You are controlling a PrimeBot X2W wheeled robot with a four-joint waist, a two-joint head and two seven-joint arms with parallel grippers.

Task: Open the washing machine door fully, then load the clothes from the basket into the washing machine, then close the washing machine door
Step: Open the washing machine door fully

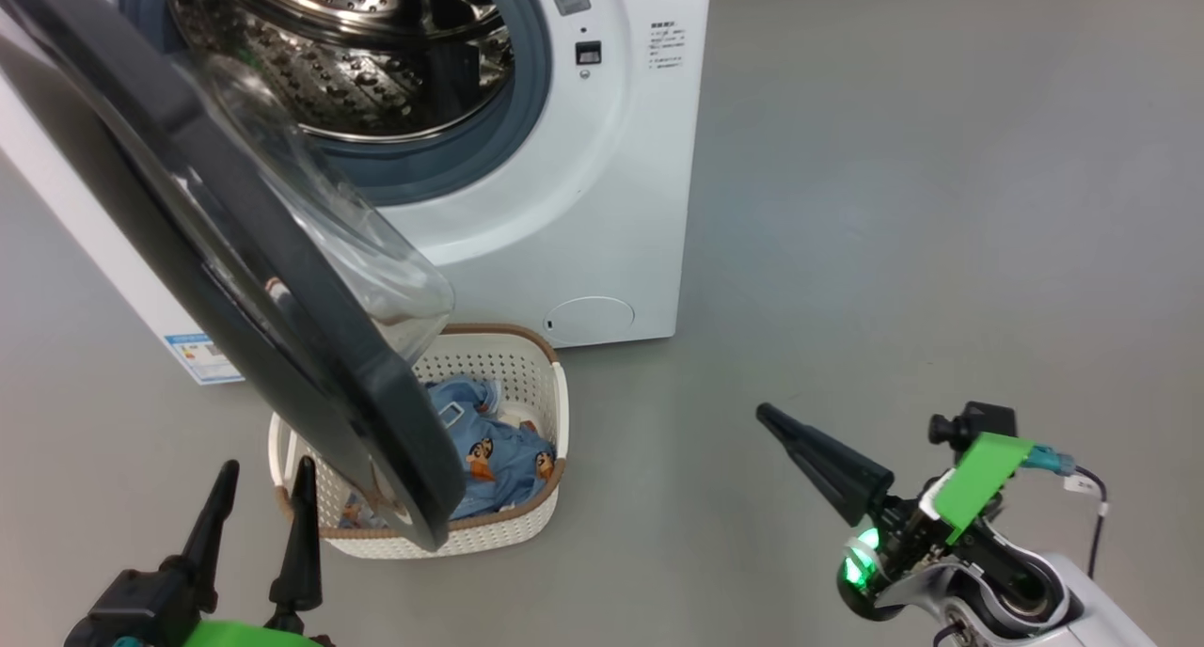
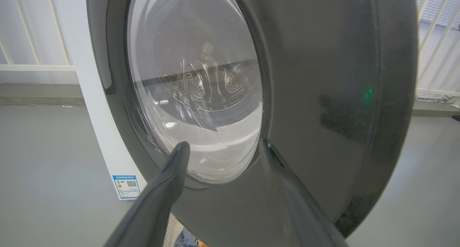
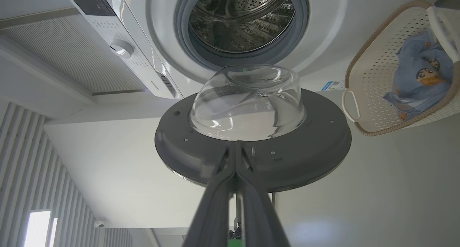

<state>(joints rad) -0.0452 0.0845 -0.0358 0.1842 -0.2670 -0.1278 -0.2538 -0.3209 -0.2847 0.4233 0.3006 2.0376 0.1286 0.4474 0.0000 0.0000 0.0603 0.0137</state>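
Head view: grey floor all round. The washer is stood at the top, with drum and gasket exposed. The door is swung out towards the camera and seen nearly edge-on, its glass bowl on the drum side. The basket is set on the floor just in front of the washer, partly hidden by the door's lower edge. The clothes are lying inside it. The left hand is at lower left, released, fingers spread and pointed up near the basket's near corner; contact cannot be told. The right hand is at lower right, clenched on nothing, pointed up-left, well apart from door and basket.

Left wrist view: the door's outer face is seen close ahead. The fingers are held wide. One tip is overlaid on the window's lower edge, the other on the black rim; whether they touch cannot be told. A label is stuck low on the washer front, and a white railing is seen behind.

Right wrist view: the fingers are pressed together, nothing between them, and aimed at the door's inner face below the bowl. The basket is seen at upper right, clothes in it.
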